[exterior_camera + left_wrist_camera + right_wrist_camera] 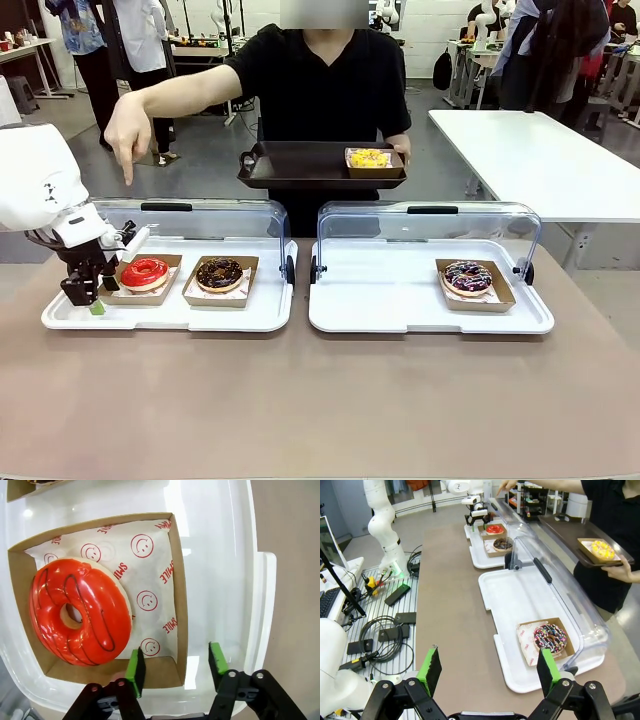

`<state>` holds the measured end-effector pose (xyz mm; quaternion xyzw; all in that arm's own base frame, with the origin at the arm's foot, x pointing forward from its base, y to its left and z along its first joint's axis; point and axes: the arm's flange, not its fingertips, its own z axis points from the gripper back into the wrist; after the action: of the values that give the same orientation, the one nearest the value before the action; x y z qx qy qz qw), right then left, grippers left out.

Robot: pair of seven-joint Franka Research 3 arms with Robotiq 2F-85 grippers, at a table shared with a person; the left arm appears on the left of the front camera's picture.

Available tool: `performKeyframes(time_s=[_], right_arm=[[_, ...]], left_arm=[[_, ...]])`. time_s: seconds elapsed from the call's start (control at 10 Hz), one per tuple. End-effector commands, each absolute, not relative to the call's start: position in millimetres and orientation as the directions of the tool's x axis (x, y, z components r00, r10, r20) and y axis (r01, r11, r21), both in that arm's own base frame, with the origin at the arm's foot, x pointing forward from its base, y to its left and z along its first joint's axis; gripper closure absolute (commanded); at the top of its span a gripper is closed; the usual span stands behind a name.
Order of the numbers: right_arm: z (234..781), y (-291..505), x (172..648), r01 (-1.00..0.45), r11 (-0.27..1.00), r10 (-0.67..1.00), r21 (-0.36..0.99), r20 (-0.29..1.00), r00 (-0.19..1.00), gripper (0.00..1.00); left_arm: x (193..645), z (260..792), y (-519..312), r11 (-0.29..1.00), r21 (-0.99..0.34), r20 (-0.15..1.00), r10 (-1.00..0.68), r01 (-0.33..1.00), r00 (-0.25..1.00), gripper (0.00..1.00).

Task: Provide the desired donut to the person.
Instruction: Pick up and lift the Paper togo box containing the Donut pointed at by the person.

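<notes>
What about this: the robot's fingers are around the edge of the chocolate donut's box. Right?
No. The left arm's fingers straddle the edge of the red donut's box, not the chocolate donut's; the left wrist view shows it.

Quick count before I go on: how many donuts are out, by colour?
Red donut: 1
Chocolate donut: 1
Sprinkled donut: 1
Yellow donut: 1
Total: 4
</notes>
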<state>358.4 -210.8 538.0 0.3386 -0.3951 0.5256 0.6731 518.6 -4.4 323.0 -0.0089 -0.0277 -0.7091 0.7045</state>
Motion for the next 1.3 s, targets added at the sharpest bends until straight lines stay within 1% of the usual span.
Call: performKeyframes(time_s=[0.0,0.1,0.2,0.3,0.4,0.8,0.9,1.0,1.2], right_arm=[[537,-211,358,-0.977,0.211,0.43,0.039,0.894,0.128,0.0],[537,-211,358,-0.977,0.211,0.43,0.039,0.894,0.128,0.0],[537,-211,358,-0.977,0.211,0.43,0.039,0.894,0.128,0.0],[537,-211,358,-0.977,0.211,0.43,0.039,0.894,0.128,0.0],[537,-211,358,-0.977,0.211,0.43,0.039,0.894,0.128,0.0],[537,-211,358,-0.977,0.211,0.43,0.039,0.894,0.128,0.0],[537,-211,358,-0.977,0.211,0.43,0.039,0.894,0.128,0.0],[537,-211,358,-0.977,0.211,0.43,0.039,0.894,0.128,0.0],[537,-211,358,-0.977,0.211,0.43,0.039,0.894,0.128,0.0]], left_arm=[[521,324,-1,-0.022,0.038,0.076,-0.997,0.999,-0.025,1.0],[522,325,0,-0.023,0.038,0.076,-0.997,0.999,-0.026,1.0],[523,326,0,-0.027,0.039,0.074,-0.997,0.999,-0.03,0.87],[522,326,1,-0.026,0.039,0.074,-0.997,0.999,-0.029,0.97],[521,325,1,-0.026,0.038,0.074,-0.997,0.999,-0.028,1.0],[514,331,1,-0.067,0.041,0.059,-0.996,0.997,-0.07,1.0],[508,339,0,-0.075,0.015,0.04,-0.996,0.997,-0.076,1.0],[496,357,-1,-0.092,-0.039,0.042,-0.995,0.995,-0.09,1.0],[452,409,-5,-0.113,-0.123,0.057,-0.993,0.986,-0.106,1.0]])
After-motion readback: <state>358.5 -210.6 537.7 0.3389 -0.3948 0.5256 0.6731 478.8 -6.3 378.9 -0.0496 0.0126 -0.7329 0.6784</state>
